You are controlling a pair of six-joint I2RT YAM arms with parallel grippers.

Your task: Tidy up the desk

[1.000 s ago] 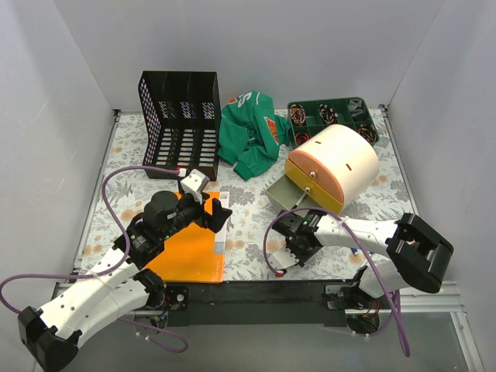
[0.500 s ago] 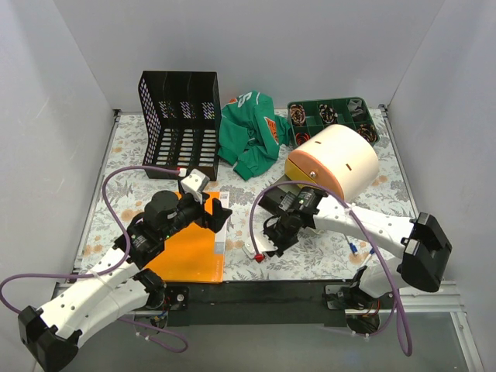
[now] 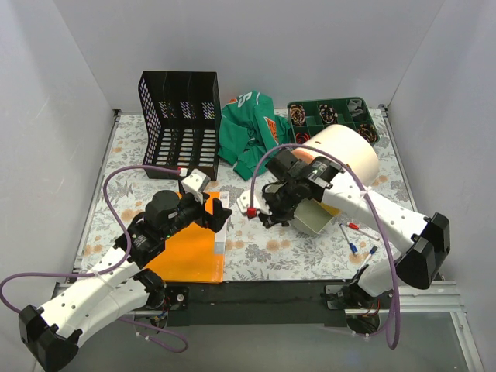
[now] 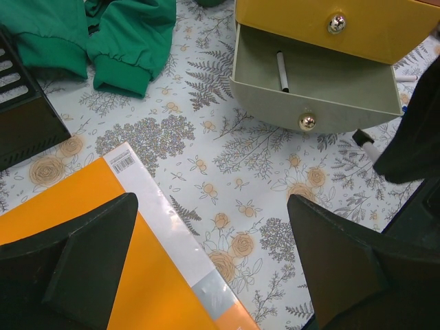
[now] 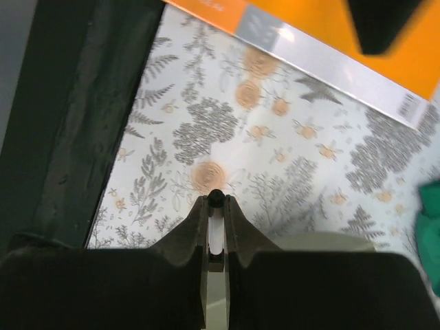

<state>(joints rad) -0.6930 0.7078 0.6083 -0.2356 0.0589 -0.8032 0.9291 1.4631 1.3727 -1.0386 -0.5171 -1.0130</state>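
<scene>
Right tool (image 5: 216, 203) is pinched nearly shut on a slim white marker (image 5: 216, 237), hanging above the desk (image 3: 256, 260) just left of the open drawer (image 3: 314, 218). Left tool (image 4: 213, 268) gapes wide and empty over the orange folder (image 4: 75, 196). Flat and stiff, the desk lies under both arms and needs no gripping. The marker looks light and slick, best held mid-barrel.

One desk (image 3: 249, 257), one file rack (image 3: 180, 116), one green garment (image 3: 249, 133), one orange folder (image 3: 192, 256)
</scene>
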